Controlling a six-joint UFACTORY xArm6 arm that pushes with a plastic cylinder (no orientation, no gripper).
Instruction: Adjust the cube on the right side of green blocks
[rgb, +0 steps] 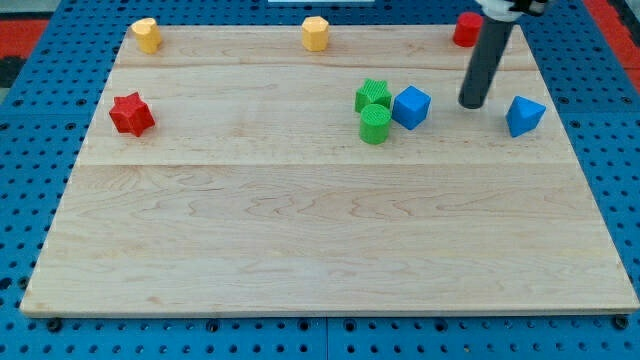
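Two green blocks sit right of the board's centre near the top: a green star-like block (373, 95) and a green cylinder (375, 124) just below it. A blue cube (411, 106) rests against their right side. My tip (471, 104) stands on the board to the right of the blue cube, a short gap away, and left of a blue wedge-shaped block (524, 116).
A red star block (131, 114) lies at the left. A yellow block (147, 34) is at the top left and a yellow hexagonal block (315, 33) at the top middle. A red block (466, 29) sits at the top right, behind the rod.
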